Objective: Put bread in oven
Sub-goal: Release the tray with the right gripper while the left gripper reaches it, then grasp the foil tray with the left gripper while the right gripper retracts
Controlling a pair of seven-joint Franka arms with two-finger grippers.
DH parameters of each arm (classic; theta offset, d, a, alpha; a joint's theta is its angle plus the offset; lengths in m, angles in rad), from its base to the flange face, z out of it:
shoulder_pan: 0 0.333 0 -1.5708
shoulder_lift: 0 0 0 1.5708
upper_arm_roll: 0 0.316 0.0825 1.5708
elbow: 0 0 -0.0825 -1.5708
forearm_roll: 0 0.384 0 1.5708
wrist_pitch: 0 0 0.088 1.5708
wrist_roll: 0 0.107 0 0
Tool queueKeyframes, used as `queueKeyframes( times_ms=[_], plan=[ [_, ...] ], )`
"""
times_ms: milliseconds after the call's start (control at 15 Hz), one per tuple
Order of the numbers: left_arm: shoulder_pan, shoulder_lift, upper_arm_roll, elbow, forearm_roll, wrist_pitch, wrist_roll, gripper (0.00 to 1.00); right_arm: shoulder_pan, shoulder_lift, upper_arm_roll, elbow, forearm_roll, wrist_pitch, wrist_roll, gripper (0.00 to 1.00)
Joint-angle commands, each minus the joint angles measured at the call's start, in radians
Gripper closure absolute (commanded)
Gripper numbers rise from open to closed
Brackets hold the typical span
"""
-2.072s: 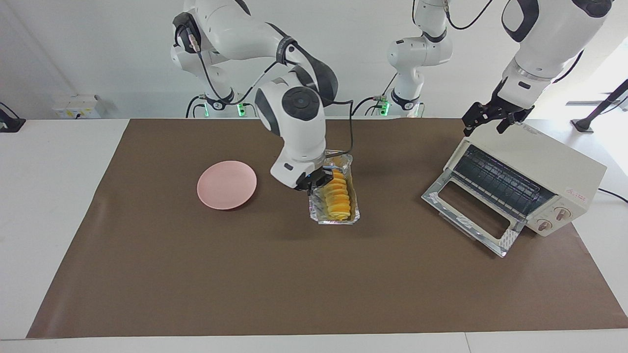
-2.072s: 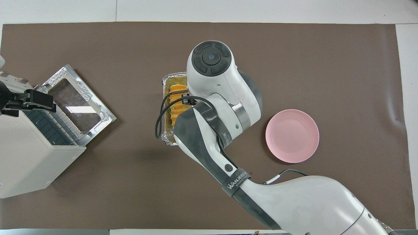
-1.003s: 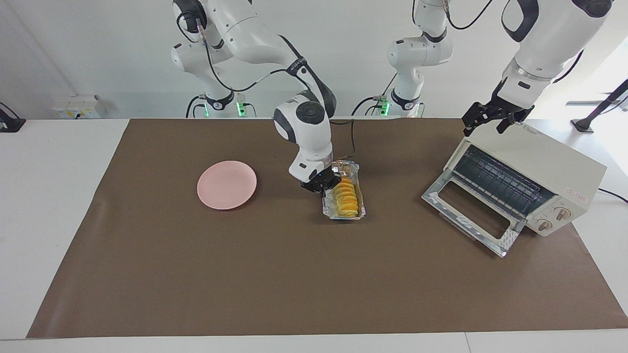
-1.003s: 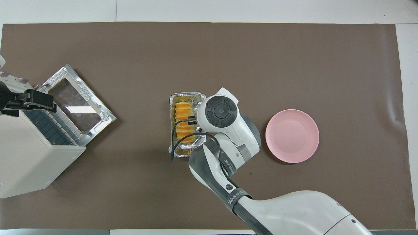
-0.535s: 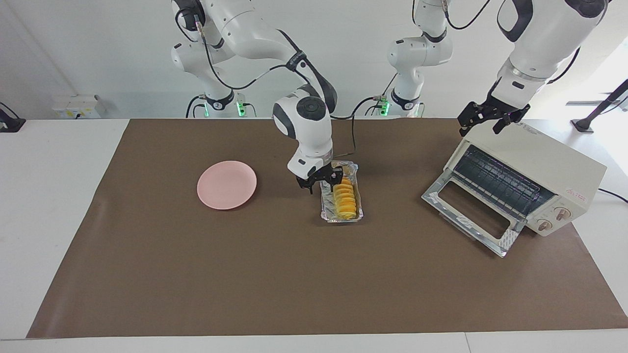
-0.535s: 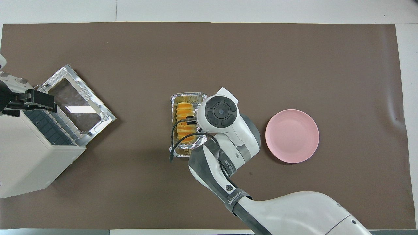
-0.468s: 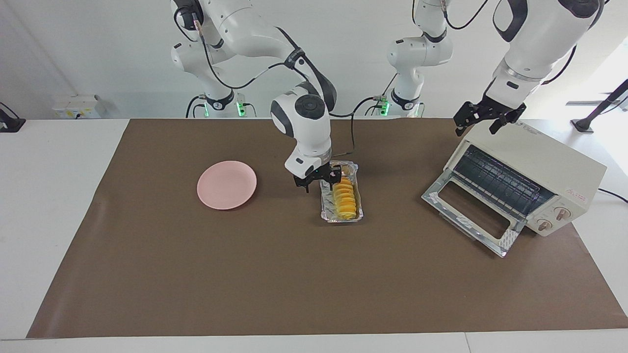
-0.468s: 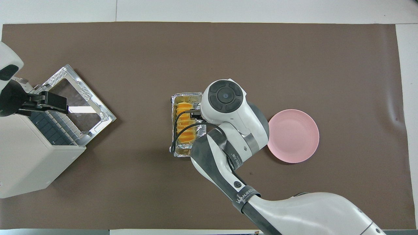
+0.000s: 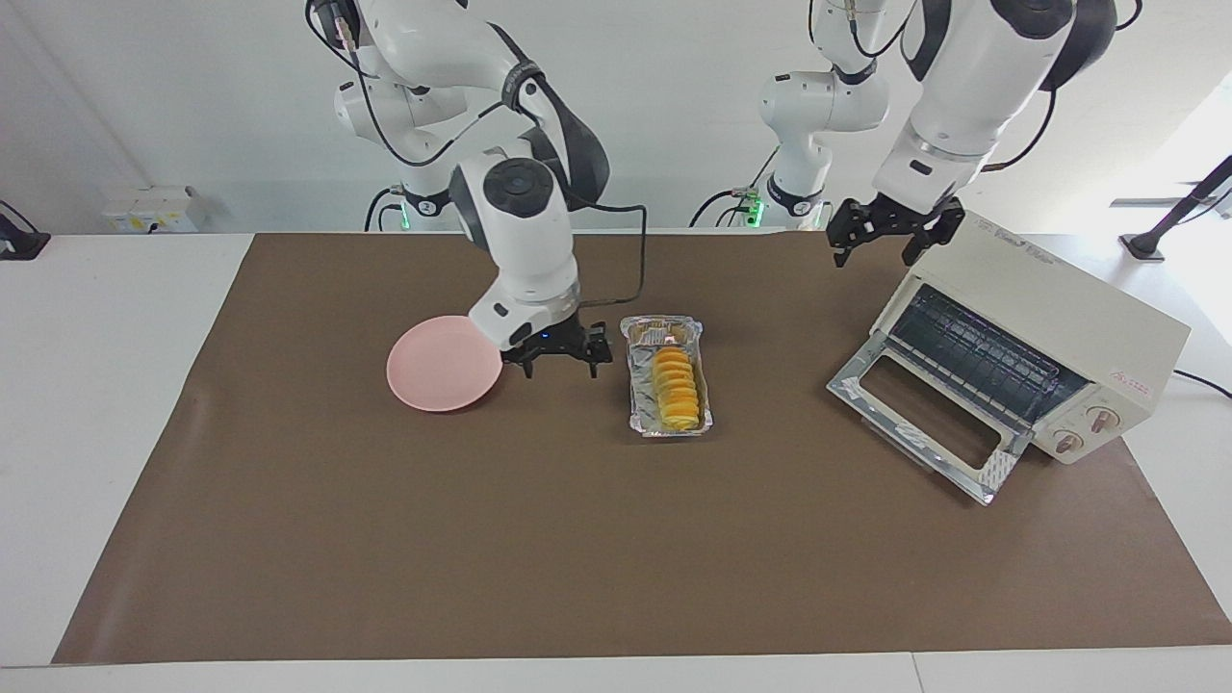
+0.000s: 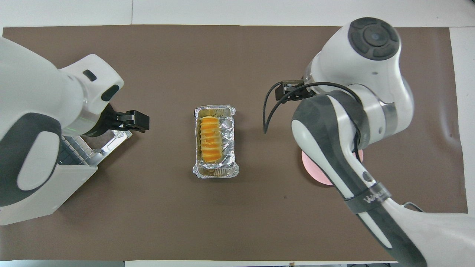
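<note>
With the bread (image 9: 677, 390) lying untouched in its foil tray (image 9: 636, 404) mid-bench, nothing is gripped. Across the facing view: the pink plate (image 9: 438, 371) sits toward the right arm's end; the right tool (image 9: 561, 363) hangs over the bench between plate and tray, fingers apart, empty. The left tool (image 9: 892, 236) hovers beside the oven (image 9: 1059, 318), fingers apart. The oven door (image 9: 924, 423) is dropped open, angled toward the tray, probably to ease loading.
</note>
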Motion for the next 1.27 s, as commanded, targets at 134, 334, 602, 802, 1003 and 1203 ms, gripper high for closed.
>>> queueKeyframes(
  times_ms=[134,334,602,802,1003,1203],
  plan=[
    [-0.168,0.162,0.015,0.039,-0.038,0.103,-0.132,0.0,-0.125,-0.095,0.011,-0.012,-0.004,-0.102,-0.24,0.0],
    [-0.274,0.278,0.018,0.069,-0.032,0.182,-0.228,0.0,-0.187,-0.149,0.011,-0.015,-0.005,-0.181,-0.317,0.0],
    [-0.381,0.367,0.019,0.087,-0.026,0.225,-0.304,0.0,-0.243,-0.212,0.011,-0.027,-0.008,-0.245,-0.392,0.0],
    [-0.378,0.416,0.019,0.078,-0.015,0.277,-0.309,0.0,-0.279,-0.238,0.011,-0.027,-0.01,-0.276,-0.437,0.0],
    [-0.38,0.417,0.021,0.044,-0.012,0.332,-0.311,0.02,-0.3,-0.266,0.011,-0.035,-0.011,-0.327,-0.48,0.0],
    [-0.377,0.443,0.021,0.044,0.0,0.363,-0.312,0.02,-0.314,-0.318,0.011,-0.081,-0.021,-0.337,-0.48,0.0]
  ],
)
